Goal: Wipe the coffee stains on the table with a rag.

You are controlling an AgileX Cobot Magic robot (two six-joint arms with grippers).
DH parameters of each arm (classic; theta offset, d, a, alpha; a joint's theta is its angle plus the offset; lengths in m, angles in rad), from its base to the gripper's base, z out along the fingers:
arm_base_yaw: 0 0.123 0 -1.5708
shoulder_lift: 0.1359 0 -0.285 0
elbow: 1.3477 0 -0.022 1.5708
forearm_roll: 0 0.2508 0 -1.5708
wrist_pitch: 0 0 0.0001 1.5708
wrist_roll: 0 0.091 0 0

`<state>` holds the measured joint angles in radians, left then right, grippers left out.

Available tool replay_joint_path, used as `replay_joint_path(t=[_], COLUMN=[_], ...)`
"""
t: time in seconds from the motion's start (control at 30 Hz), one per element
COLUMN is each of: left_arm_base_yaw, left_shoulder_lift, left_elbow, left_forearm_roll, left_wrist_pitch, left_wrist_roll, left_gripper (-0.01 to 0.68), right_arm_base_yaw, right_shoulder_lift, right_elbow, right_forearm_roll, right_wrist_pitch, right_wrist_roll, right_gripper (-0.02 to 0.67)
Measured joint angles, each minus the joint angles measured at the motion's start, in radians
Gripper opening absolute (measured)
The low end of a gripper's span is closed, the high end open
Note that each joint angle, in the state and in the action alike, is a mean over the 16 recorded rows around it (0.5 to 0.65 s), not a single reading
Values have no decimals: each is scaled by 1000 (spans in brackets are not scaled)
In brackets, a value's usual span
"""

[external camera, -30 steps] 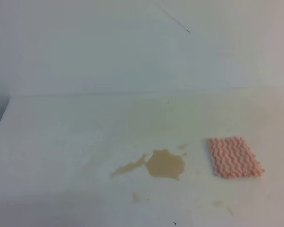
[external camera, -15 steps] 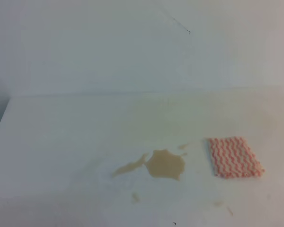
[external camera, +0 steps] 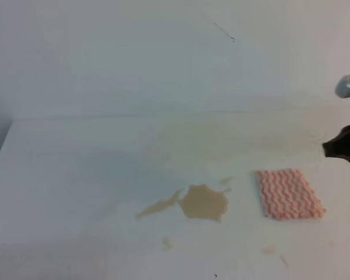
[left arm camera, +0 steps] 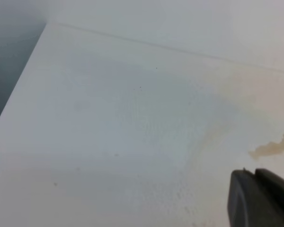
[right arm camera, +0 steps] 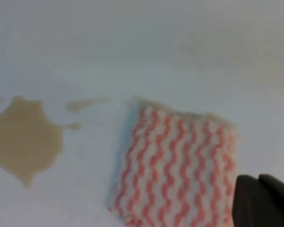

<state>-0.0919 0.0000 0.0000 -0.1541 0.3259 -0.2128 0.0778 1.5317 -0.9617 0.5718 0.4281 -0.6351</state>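
White and slightly glossy, the table (external camera: 76, 175) fills nearly every view, backed by a plain pale wall, and nothing on it looks wiped yet. At the right edge of the exterior high view the right gripper (external camera: 344, 146) shows as a dark shape above the surface, up and to the right of the rag (external camera: 289, 193) and apart from it. In the right wrist view one dark fingertip sits at the lower right corner, with the pink-and-white zigzag cloth lying flat just to the left of and ahead of it, untouched as far as I can see. Only that sliver of the fingers shows, so I cannot tell whether the right jaws are parted or closed; nothing appears to be between them. Further left of the rag, well beyond the fingertip, lie the coffee stains (external camera: 204, 202): a tan puddle with a thin tail trailing off to its left and a few small droplets near it, one above and one below. The puddle's outline looks whole and wet, with no smear. The left gripper (left arm camera: 260, 198) appears only as a dark corner low in its own wrist view, over bare table, with the tip of the stain's tail up and to the right of it; its jaws cannot be judged either. My reading is that the task is at its very start: the rag has yet to be grasped and carried across to the puddle, and all the wiping remains.
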Motion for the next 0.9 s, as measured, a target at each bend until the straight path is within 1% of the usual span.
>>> replay_joint_path(t=[0.13, 0.3, 0.43, 0.53, 0.7, 0.9], left_arm_base_yaw=[0, 0, 0, 0, 0, 0], left_shoulder_lift=[0, 0, 0, 0, 0, 0], left_elbow=[0, 0, 0, 0, 0, 0], left_forearm_roll=[0, 0, 0, 0, 0, 0], left_wrist_pitch=[0, 0, 0, 0, 0, 0], left_wrist_roll=[0, 0, 0, 0, 0, 0], left_gripper=[-1, -1, -1, -1, -1, -1], right_arm_base_yaw=[67, 138, 172, 184, 189, 189], right_shoulder_lift=[113, 236, 312, 356, 406, 441], right_elbow=[-100, -193, -236, -254, -266, -269], right_forearm_roll=[-12, -53, -99, -133, -179, -194], right_wrist_pitch=[73, 133, 160, 172, 179, 181], right_wrist_roll=[4, 48, 94, 124, 168, 184], right_gripper=[140, 227, 273, 287, 288, 287])
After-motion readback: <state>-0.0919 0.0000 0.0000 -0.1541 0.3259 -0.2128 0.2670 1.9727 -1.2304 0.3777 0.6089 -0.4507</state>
